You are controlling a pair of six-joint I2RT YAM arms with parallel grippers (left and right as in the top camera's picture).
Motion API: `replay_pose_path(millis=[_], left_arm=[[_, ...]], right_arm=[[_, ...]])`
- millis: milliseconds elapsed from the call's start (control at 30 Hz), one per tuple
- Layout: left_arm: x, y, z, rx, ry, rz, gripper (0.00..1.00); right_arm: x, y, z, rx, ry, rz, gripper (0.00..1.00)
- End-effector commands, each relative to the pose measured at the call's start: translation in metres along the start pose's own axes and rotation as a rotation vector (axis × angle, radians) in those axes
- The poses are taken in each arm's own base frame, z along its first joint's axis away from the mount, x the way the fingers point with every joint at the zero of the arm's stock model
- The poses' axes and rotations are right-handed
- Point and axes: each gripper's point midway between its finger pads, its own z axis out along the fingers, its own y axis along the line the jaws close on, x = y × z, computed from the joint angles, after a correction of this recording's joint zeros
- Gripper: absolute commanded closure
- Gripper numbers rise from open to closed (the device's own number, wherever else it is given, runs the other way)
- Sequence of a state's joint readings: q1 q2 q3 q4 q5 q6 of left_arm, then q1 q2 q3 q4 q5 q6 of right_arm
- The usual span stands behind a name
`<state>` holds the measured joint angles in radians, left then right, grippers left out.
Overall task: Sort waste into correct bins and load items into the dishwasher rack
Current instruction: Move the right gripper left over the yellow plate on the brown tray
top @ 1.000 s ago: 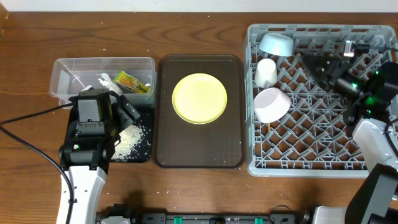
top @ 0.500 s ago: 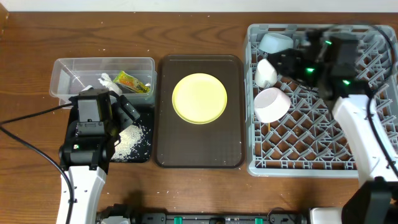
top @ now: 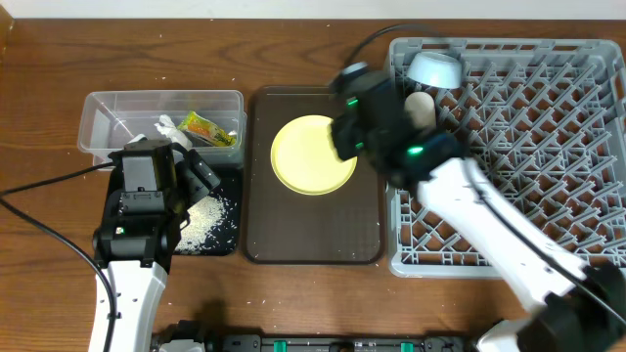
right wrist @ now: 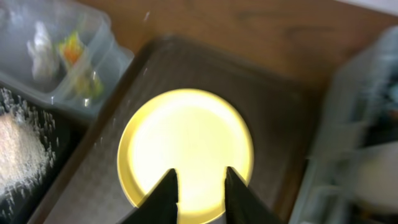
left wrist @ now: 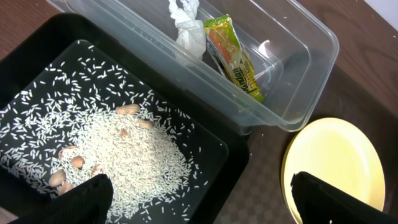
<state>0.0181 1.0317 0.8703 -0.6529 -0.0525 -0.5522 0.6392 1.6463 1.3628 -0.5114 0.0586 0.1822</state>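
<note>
Right jaws, a narrow gap apart and grasping nothing, hover over the one plate [right wrist: 186, 149], which lies flat on the single tray [right wrist: 267, 118]. Left jaws gape wide and empty above rice [left wrist: 118, 155] in the black bin [left wrist: 37, 56]. Risk: the flat plate offers only a thin rim, so the jaws may slip and skid it. Tub [left wrist: 298, 81]: one tissue [left wrist: 186, 28], one wrapper [left wrist: 233, 59]. Rack [top: 548, 147]: one bowl [top: 435, 66] and one cup [top: 421, 108] show.

Left arm [top: 137, 230]: extends from the near left edge, wrist directed away from the base. Left gripper [left wrist: 205, 202]: jaws fully spread, with 2 fingertips at opposite lower corners of the wrist view and nothing between them.

Right arm [top: 489, 220]: extends diagonally from the near right corner toward centre, blurred. Right gripper [right wrist: 199, 186]: 2 fingers narrowly apart, pointing down, empty.
</note>
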Motion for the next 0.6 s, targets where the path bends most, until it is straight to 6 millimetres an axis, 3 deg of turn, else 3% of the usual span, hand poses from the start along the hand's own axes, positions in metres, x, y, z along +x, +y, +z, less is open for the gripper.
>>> replay_pose_path(millis=[0, 133, 267, 433, 567], left_arm=[[-0.006, 0.0, -0.003, -0.005, -0.017, 0.0, 0.05], [-0.006, 0.0, -0.003, -0.005, -0.017, 0.0, 0.05], [-0.006, 0.0, -0.003, -0.005, -0.017, 0.0, 0.05], [-0.006, 0.0, -0.003, -0.005, -0.017, 0.0, 0.05], [-0.006, 0.0, -0.003, -0.004, -0.018, 0.0, 0.05]], right_arm=[[0.023, 0.009, 0.034, 0.052, 0.072, -0.079, 0.89], [0.06, 0.025, 0.072, 0.03, 0.175, -0.116, 0.95], [0.094, 0.047, 0.095, -0.041, 0.269, -0.14, 0.97], [0.126, 0.071, 0.109, -0.127, 0.355, -0.157, 0.96], [0.138, 0.086, 0.111, -0.163, 0.383, -0.177, 0.96]])
